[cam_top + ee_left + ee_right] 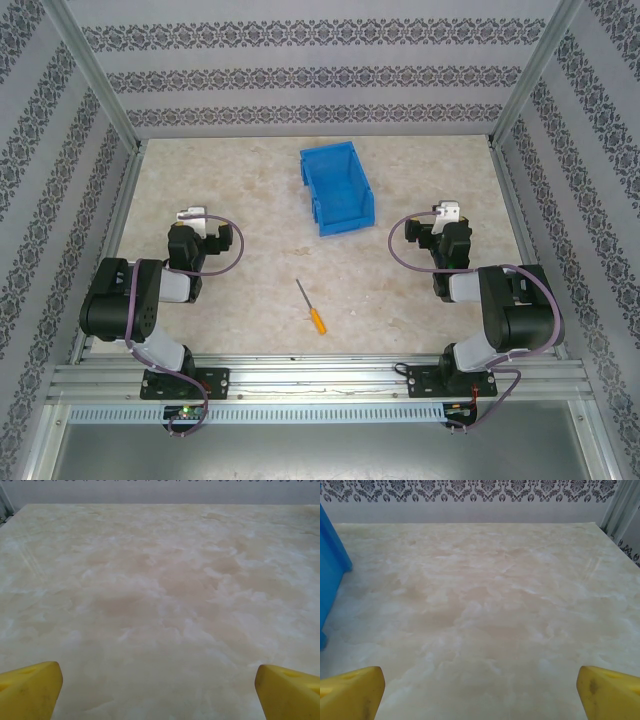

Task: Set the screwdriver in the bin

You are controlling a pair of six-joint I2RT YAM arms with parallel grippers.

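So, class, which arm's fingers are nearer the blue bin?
Right. The right fingers hover to the right of the blue bin, whose wall shows at the left of their wrist view; the left fingers are farther off, on the bin's left.

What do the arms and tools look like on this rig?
Left arm and right arm match: black joint housings, pale grey links, a purplish cable looping beside each wrist. Left tool and right tool look white-topped from above; their fingers are yellow, wedge-shaped.
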